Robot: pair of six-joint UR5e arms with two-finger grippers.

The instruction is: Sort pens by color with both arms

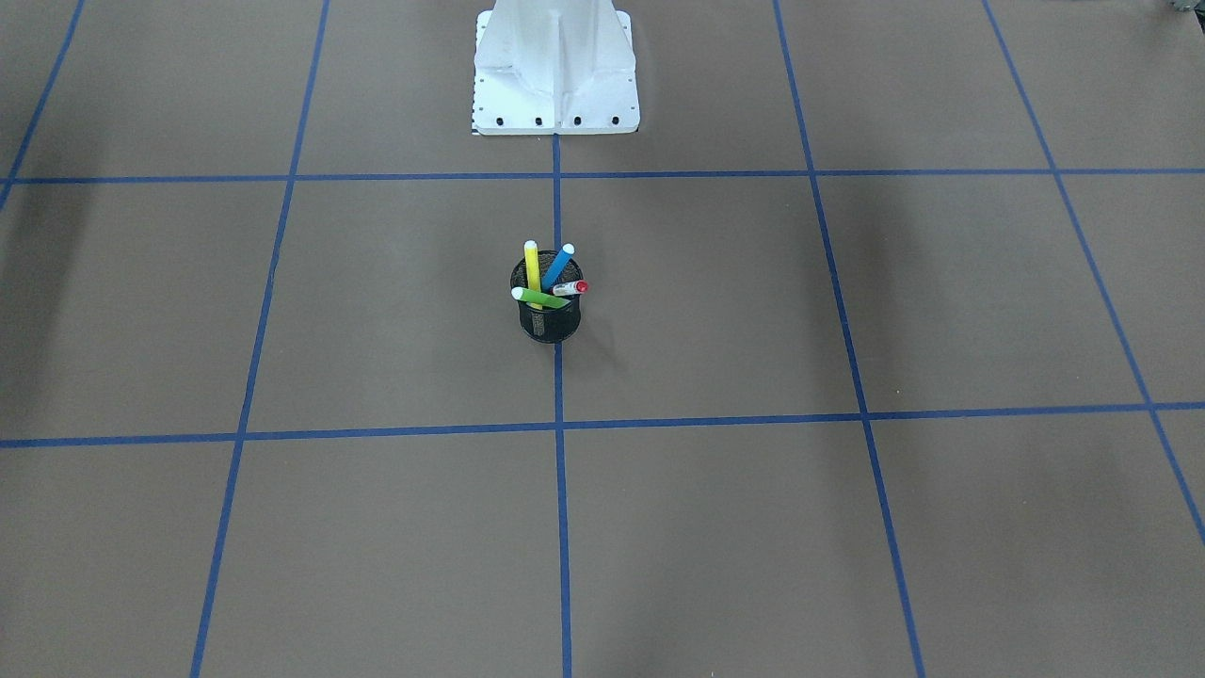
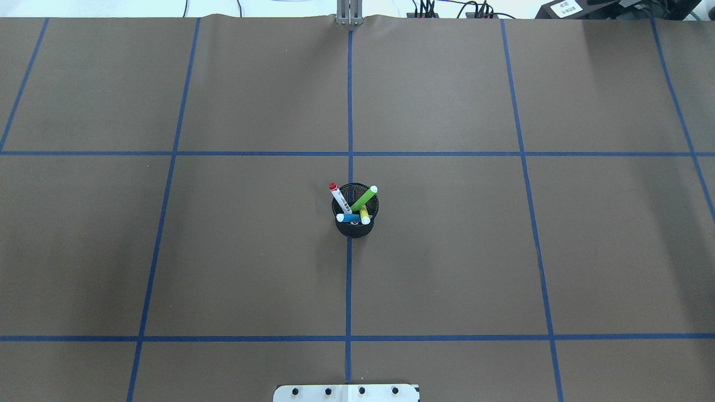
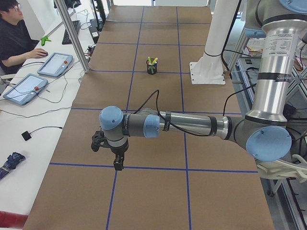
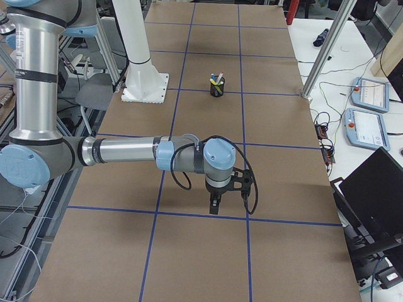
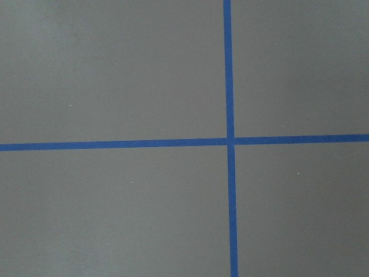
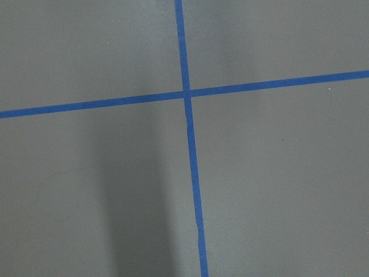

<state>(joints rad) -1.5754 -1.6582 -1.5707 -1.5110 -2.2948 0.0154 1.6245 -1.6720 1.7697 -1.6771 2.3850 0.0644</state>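
Observation:
Four pens stand together in a black mesh cup (image 1: 550, 322) at the table's middle: yellow (image 1: 533, 265), blue (image 1: 559, 265), red with a white label (image 1: 570, 287) and green (image 1: 539, 298). In the overhead view the cup (image 2: 354, 228) holds the red (image 2: 338, 197), green (image 2: 365, 199), blue (image 2: 349, 218) and yellow (image 2: 364, 214) pens. My left gripper (image 3: 117, 165) hangs over the table's left end, far from the cup (image 3: 151, 69). My right gripper (image 4: 214, 206) hangs over the right end, far from the cup (image 4: 216, 89). I cannot tell whether either is open or shut.
The white base mount (image 1: 555, 85) stands behind the cup. Blue tape lines (image 2: 349, 111) divide the brown table cover into squares. A seated operator (image 3: 14, 38) and tablets (image 3: 55, 63) are beside the table's far edge. Both wrist views show only bare cover and a tape cross (image 5: 230, 140).

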